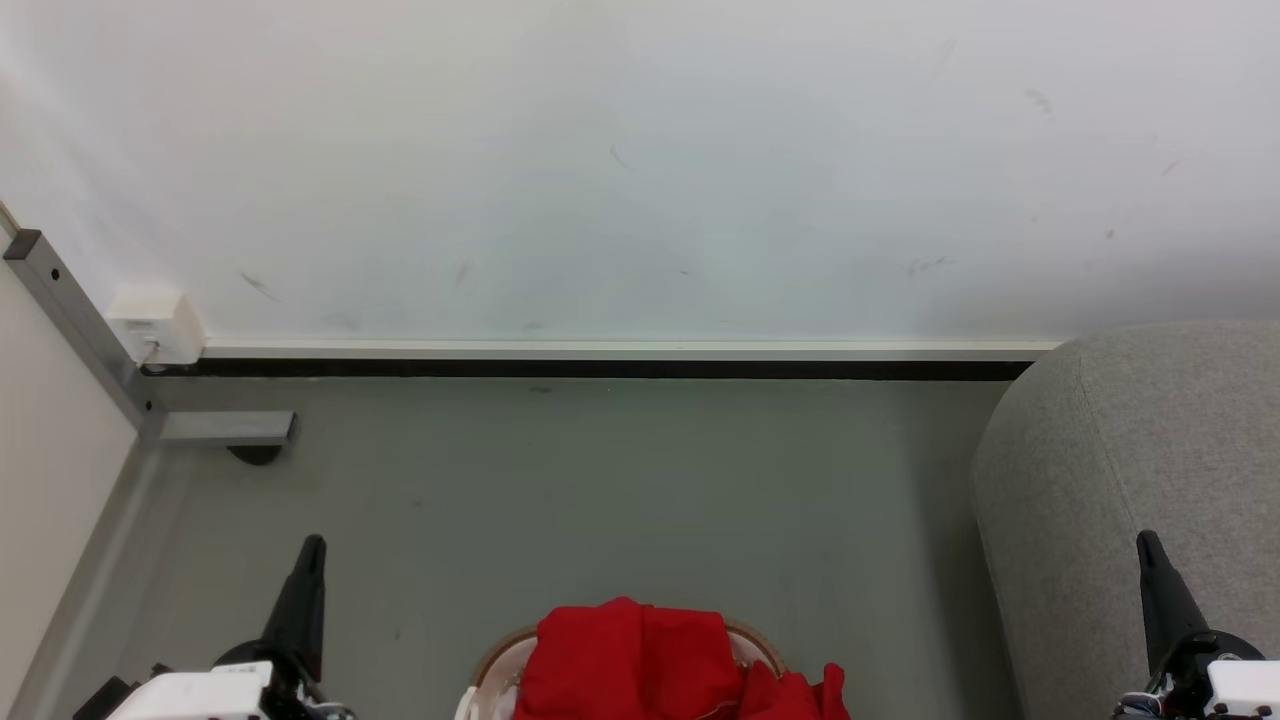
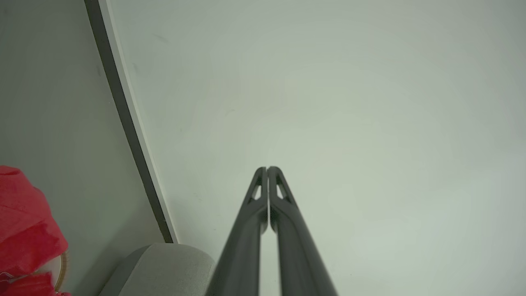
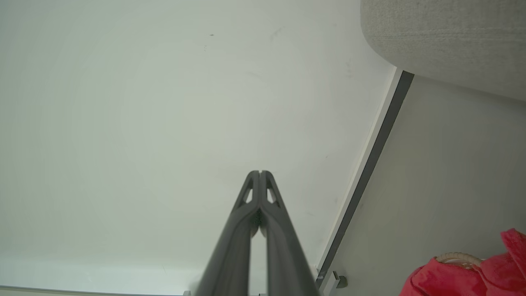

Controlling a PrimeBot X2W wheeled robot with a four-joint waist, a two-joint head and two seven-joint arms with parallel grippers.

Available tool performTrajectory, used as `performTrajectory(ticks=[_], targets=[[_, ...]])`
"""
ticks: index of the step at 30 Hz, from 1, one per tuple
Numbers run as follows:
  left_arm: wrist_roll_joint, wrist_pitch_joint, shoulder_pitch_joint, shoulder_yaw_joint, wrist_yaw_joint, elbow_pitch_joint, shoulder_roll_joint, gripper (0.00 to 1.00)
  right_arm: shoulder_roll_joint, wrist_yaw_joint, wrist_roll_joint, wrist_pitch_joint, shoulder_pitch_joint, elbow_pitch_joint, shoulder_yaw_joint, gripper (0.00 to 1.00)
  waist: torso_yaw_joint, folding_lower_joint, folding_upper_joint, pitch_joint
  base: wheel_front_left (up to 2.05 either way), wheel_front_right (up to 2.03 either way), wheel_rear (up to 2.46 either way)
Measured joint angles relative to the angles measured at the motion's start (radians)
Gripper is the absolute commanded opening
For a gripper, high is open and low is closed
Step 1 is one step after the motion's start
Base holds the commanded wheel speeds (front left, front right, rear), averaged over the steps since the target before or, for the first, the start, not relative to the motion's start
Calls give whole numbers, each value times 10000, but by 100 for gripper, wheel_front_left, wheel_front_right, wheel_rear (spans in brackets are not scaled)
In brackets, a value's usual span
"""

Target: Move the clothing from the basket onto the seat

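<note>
Nothing is moved yet: the red clothing [image 1: 640, 660] heaps in the basket [image 1: 500, 655], the sofa [image 1: 1120, 480] bare. Left pincer [image 1: 312, 545] and right pincer [image 1: 1146, 540] are closed, empty.

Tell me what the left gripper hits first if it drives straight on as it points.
Most likely the white wall: the shut left gripper aims squarely at it, nothing between. The clothing lies off to the side. Distance unclear.

On my head view the clothing [image 1: 630, 660] hides most of the basket [image 1: 497, 650]; I get a sliver of rim, and the bottom edge cuts both off. The seat [image 1: 1130, 480] runs off the right and bottom edges. In the 2 wrist views the left gripper [image 2: 267, 168] and right gripper [image 3: 259, 172] blur toward their bases.
</note>
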Motion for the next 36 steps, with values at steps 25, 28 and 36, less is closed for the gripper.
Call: performTrajectory(ticks=[25, 28, 36], targets=[[491, -650, 456, -134, 61, -295, -127, 100, 153, 0, -564, -648, 447, -276, 729, 100, 38, 0, 0, -10, 0, 0, 0], [982, -805, 494, -205, 59, -500, -127, 100, 150, 0, -941, -809, 444, -403, 813, 100, 43, 0, 0, -10, 0, 0, 0], [2554, -1143, 564, -311, 59, -832, -123, 100, 142, 0, -2401, -1118, 441, -719, 1068, 100, 56, 0, 0, -4, 0, 0, 0]])
